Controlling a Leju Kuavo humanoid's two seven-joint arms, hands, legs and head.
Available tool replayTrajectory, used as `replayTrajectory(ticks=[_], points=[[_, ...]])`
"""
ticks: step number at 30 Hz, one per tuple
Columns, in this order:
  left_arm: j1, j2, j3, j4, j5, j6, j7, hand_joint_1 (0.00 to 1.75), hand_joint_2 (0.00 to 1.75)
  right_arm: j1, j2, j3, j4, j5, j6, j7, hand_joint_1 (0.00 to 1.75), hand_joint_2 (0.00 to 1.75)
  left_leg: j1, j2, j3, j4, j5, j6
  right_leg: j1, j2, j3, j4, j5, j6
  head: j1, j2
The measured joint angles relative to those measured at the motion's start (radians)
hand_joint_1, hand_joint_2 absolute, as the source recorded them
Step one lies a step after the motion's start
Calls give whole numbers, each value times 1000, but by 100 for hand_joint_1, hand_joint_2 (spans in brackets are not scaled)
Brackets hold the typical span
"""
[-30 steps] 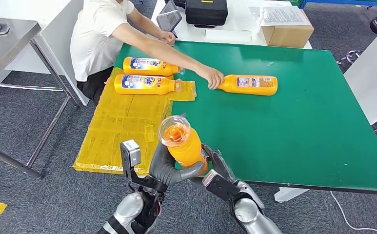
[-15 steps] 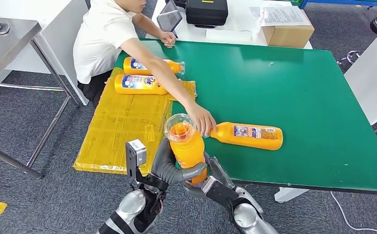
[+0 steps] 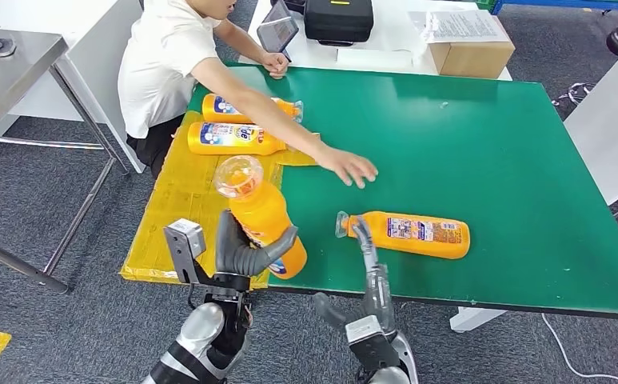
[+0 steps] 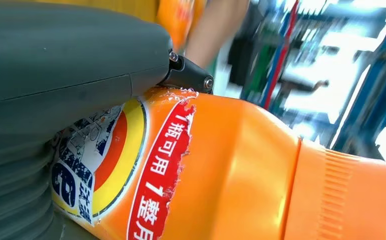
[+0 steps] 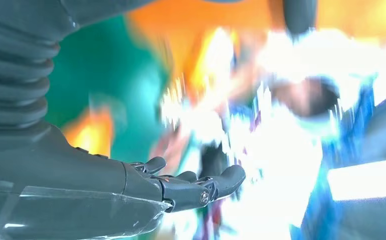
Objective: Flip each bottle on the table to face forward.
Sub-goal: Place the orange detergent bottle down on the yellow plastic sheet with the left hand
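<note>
My left hand (image 3: pixel 245 254) has its fingers wrapped round a tall orange plastic bottle with a clear cap (image 3: pixel 262 216), held upright over the near left corner of the green counter (image 3: pixel 481 160). My right hand (image 3: pixel 367 264) is empty, fingers extended. Its fingertips (image 3: pixel 361 230) are high above the cap end of a second orange bottle (image 3: pixel 408 233), which lies on its side with its long axis running across me, body off to my right. The right hand is plainly the nearer.
</note>
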Motion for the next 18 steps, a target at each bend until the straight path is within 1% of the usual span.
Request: replayTrajectory(ticks=[1,3,4,6,8,11,12,13,15,16,18], points=[[3,2,12,-8,-7,29,-8,175,175,15,11,-20,-39,44,-52,-2,0,0,0,0,0,0,0,0,0,0,0,0,0,0,0,0],[10,5,38,-25,-21,82,-18,175,175,44,46,-85,-133,163,-115,-5,0,0,0,0,0,0,0,0,0,0,0,0,0,0,0,0],[11,9,51,-29,-43,113,-23,175,175,55,65,-123,-175,219,-124,-6,0,0,0,0,0,0,0,0,0,0,0,0,0,0,0,0],[6,24,68,-27,-141,192,-42,175,175,70,101,-209,-255,304,-128,-6,0,0,0,0,0,0,0,0,0,0,0,0,0,0,0,0],[-4,44,81,-12,-247,256,-62,175,175,80,129,-287,-322,338,-129,-6,0,0,0,-1,0,0,0,0,0,-1,0,0,0,0,0,0],[-14,61,96,8,-322,278,-72,175,175,92,158,-360,-384,344,-130,-6,0,0,0,0,0,0,0,0,0,-1,0,0,0,0,0,0],[-16,62,105,15,-369,279,-72,175,175,95,167,-377,-399,343,-130,-6,0,0,0,1,0,0,0,0,0,0,0,0,0,0,0,0],[-18,62,121,24,-454,281,-67,175,175,97,176,-391,-411,341,-130,-6,0,0,0,1,0,0,0,0,0,0,0,0,0,0,0,0],[-27,58,167,54,-710,284,-34,175,175,97,193,-416,-425,332,-130,-6,0,0,0,1,0,0,0,0,0,0,0,0,0,0,0,0],[-36,57,191,77,-839,285,-6,175,175,97,199,-425,-427,327,-130,-6,0,0,0,1,0,0,0,0,0,0,0,0,0,0,0,0],[-59,59,224,134,-1029,285,62,175,175,96,207,-434,-428,318,-130,-6,0,0,0,1,0,0,0,0,0,0,0,0,0,0,0,0]])
